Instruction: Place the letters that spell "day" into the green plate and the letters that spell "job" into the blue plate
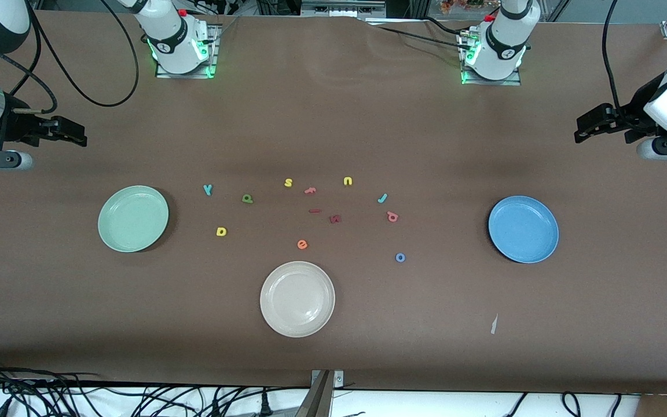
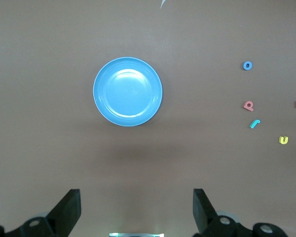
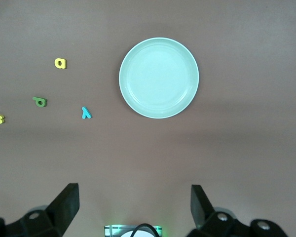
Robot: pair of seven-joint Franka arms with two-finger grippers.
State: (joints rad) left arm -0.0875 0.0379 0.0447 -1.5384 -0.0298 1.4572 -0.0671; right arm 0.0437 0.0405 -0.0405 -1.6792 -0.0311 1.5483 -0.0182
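left tool gaping, empty, round mid-blue plate ahead | right tool gaping, empty, round mint-green plate ahead | risk: tiny foam letters slipping from pinch

Both arms are rocking white shells with black joints, green lights glowing at bases, black cables trailing.

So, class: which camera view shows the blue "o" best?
The left wrist view: the blue "o" reads as a crisp ring. The front view shows it smaller, nearer the camera than the salmon "b". The right wrist view misses it.
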